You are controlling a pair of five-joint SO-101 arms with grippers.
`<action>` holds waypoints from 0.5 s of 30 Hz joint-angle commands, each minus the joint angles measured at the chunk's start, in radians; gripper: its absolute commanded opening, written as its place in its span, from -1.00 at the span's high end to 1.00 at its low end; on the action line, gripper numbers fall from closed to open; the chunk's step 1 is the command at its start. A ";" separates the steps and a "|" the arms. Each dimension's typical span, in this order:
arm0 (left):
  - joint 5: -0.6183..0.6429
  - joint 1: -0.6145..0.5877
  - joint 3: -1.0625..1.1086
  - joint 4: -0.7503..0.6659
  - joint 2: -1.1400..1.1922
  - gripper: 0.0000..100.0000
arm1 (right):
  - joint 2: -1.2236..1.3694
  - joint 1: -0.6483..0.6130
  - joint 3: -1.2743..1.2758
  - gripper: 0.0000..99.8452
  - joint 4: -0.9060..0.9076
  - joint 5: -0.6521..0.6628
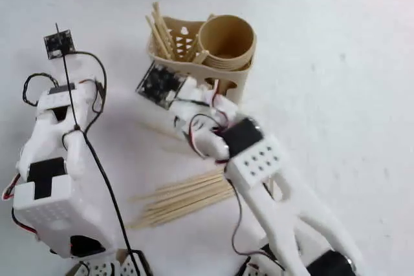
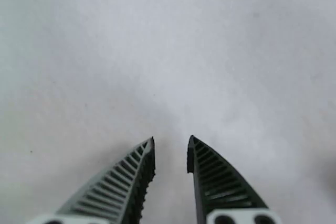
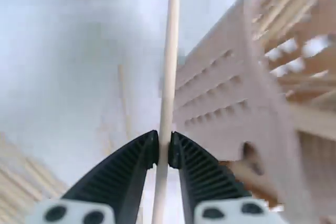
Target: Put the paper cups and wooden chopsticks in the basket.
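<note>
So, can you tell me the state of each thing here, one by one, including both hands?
Basket: upright, partly filled.
Paper cups: stacked, standing in the basket.
Chopsticks in the basket: standing on end, leaning.
Loose chopsticks: lying in a pile on the table, not yet in the basket.
Held chopstick: gripped, beside the basket wall.
Right hand: shut on the held chopstick.
Left hand: open, empty, over bare table.

No writing, label, brand, number or sign can be read in any of the views
</note>
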 commanded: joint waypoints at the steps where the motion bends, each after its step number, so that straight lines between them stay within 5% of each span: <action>1: -0.012 -0.002 -0.054 -0.021 -0.004 0.77 | -0.064 -0.010 -0.204 0.97 0.045 -0.014; 9: -0.012 -0.002 -0.051 -0.021 -0.004 0.77 | 0.128 -0.007 -0.628 0.97 0.041 -0.166; 15: -0.012 -0.002 -0.051 -0.021 -0.004 0.77 | 0.325 -0.001 -0.799 0.97 -0.185 -0.269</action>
